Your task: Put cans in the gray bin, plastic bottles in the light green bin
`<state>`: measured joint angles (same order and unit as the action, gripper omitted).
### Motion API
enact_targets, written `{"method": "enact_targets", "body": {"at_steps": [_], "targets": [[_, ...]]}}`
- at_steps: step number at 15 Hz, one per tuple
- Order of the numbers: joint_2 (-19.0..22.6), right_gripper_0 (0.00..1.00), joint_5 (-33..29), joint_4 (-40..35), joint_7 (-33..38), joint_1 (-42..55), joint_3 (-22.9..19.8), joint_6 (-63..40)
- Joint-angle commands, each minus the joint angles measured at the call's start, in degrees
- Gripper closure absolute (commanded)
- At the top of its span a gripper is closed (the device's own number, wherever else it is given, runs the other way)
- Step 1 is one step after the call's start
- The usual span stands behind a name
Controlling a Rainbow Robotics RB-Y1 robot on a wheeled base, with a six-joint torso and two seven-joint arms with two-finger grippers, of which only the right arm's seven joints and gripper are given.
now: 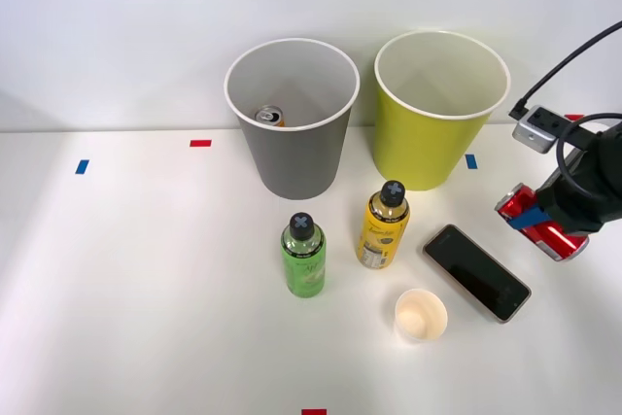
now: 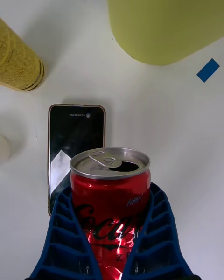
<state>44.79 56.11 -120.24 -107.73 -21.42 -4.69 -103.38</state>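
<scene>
My right gripper [image 1: 533,219] is shut on the red can [image 1: 562,238] at the table's right, to the right of the phone, and the can is tilted. In the right wrist view the blue fingers [image 2: 60,233] clasp both sides of the red can [image 2: 111,205], its silver top open. The gray bin [image 1: 296,157] stands at the back centre with an orange-sided can [image 1: 269,116] inside. The light green bin [image 1: 418,148] stands to its right. In front of the bins stand two plastic bottles, one green [image 1: 304,256] and one yellow [image 1: 383,226].
A black phone [image 1: 476,271] lies flat between the yellow bottle and my gripper. A white paper cup [image 1: 420,316] stands in front of it. Red and blue tape marks [image 1: 200,143] dot the white table [image 1: 146,289].
</scene>
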Motion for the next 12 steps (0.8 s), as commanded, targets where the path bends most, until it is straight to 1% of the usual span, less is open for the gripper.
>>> {"method": "enact_targets", "body": {"at_steps": [1, 2, 3, 5, 6, 7, 8, 11, 12], "targets": [[0.13, 1.00, 4.97, -6.85, -5.39, 8.15, -5.51, 10.75], [0.13, 1.00, 6.55, -7.99, -5.30, 10.52, -5.95, 15.40], [0.13, 1.00, 8.40, -9.40, -4.95, 13.34, -6.30, 22.17], [0.04, 1.00, 14.81, -10.01, -3.45, 16.32, -6.21, 34.56], [-0.05, 1.00, 18.59, -10.01, -1.34, 16.85, -6.21, 39.66], [-0.05, 1.00, 23.34, -10.01, -0.38, 17.03, -6.21, 45.55], [-0.05, 1.00, 26.68, -10.01, -0.29, 17.12, -6.21, 50.47], [-0.67, 1.00, 33.01, -10.01, -0.11, 16.94, -5.95, 61.99], [-0.84, 1.00, 34.06, -10.01, 0.06, 16.50, -4.36, 66.38]]}}
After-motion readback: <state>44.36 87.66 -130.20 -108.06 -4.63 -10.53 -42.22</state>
